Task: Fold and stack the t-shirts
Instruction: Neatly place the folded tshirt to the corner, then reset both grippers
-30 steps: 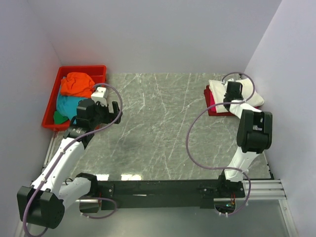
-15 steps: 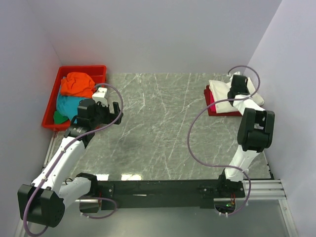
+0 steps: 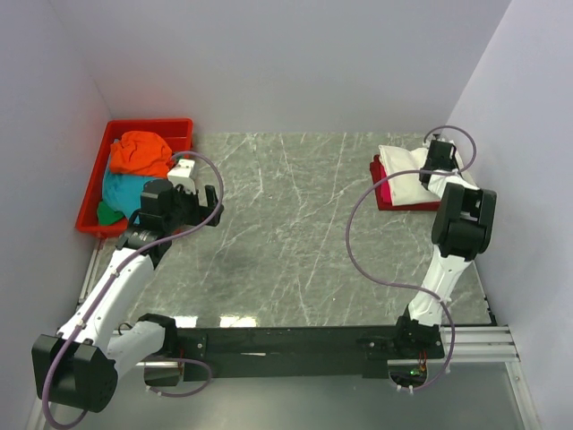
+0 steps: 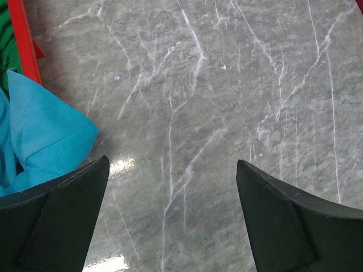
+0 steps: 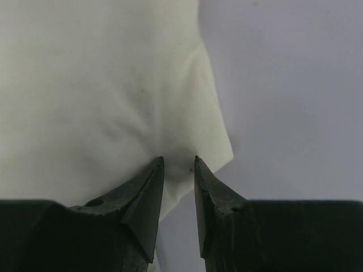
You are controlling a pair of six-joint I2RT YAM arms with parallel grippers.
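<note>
2 grippers: left gripper (image 4: 172,163), right gripper (image 5: 177,164). 1 red tray (image 3: 152,124). 1 orange shirt (image 3: 139,152), 1 teal shirt (image 3: 121,190), 1 cream-white shirt (image 3: 403,170).

Right arm slides out to the shirt's edge!

The right gripper (image 3: 438,154) has come off the middle of the cream-white t-shirt (image 3: 399,172), travelling toward the right side and a touch further back. It now sits at the cloth's right edge, and the wrist view shows its fingers (image 5: 144,198) nipped together on a puckered fold there. The elbow (image 3: 461,219) has followed, drawn further back than a second ago. The purple cable (image 3: 356,235) loop over the wrist has swung right with it. More of the shirt's top lies uncovered now.
</note>
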